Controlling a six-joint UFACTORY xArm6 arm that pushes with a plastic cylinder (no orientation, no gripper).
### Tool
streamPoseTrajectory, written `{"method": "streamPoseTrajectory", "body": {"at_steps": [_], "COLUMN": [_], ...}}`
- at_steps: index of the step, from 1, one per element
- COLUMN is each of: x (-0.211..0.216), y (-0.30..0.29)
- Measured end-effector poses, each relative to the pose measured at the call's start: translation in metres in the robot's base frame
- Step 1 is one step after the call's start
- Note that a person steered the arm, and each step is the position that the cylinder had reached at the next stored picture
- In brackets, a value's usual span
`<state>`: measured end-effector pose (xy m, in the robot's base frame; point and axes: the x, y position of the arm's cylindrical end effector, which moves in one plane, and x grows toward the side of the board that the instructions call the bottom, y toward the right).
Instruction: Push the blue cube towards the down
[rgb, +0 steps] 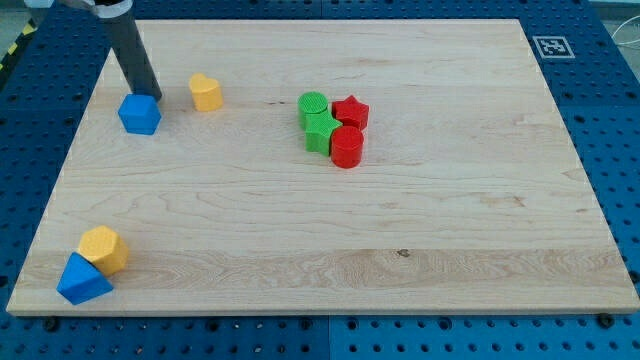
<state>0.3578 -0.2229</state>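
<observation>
A single dark rod reached into the scene from the view's top left corner, its upper part cut off by the top edge of the frame, where a paler fitting showed around it. The rod leaned slightly, running down and toward the view's right as it descended. It looked straight along its whole visible length, uniformly dark and a little glossy on one side. My tip (152, 97) sat low at the bench surface in the upper left part of the view, at the top edge of the blue cube (139, 114), touching it or very nearly so. No other part of the arm was visible.
</observation>
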Motion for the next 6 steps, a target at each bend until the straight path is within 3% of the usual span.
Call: {"method": "streamPoseTrajectory", "body": {"at_steps": [2, 4, 6], "x": [0.042, 0.045, 0.077], "y": [0.007, -0.012, 0.011]}}
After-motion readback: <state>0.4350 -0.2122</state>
